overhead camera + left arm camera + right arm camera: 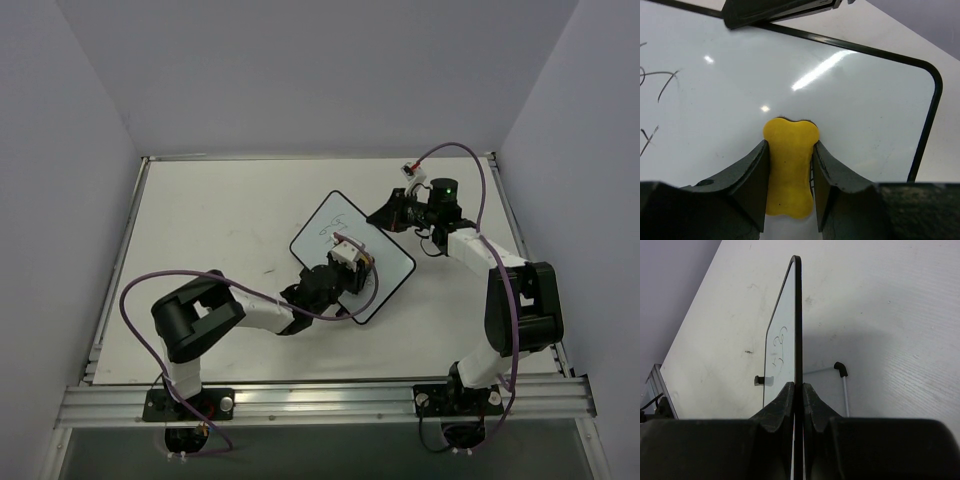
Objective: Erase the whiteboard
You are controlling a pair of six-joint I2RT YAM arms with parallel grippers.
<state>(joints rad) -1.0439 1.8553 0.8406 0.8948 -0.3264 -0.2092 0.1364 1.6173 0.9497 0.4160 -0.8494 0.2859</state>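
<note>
Top cam first: the whiteboard (328, 228) sits on the table (200, 230) a bit right of centre, turned diagonal, with one corner pointing at roughly 12 o'clock. The left gripper (358, 268) is over the board's 5 o'clock half. The right gripper (378, 215) is at the board's 2 o'clock edge. There are some thin scribbles (327, 232) on the 11 o'clock part of the face. Can't tell from up here whether the board lies flat or is propped up.

Left wrist cam: the jaws are closed in snug on a yellow eraser (790, 165) at 6 o'clock in the pic. It's bone-shaped, pinched at the waist, with a finger touching each side. Its far end is right at the white face, though I can't say for sure it's pressing. The pen marks are at the 9 o'clock edge, with a bit more just right of the eraser, and the rest of the face is glossy w/ light glare. The board's rounded corner is at 3 o'clock. The dark shape at 12 o'clock on the frame is the other gripper.

Right wrist cam: the board is seen edge-on (basically just a thin black line up the middle). The jaws are nearly closed, clamping the frame between both fingers (782, 405). A few squiggles show on the face at 9 o'clock of the frame.
</note>
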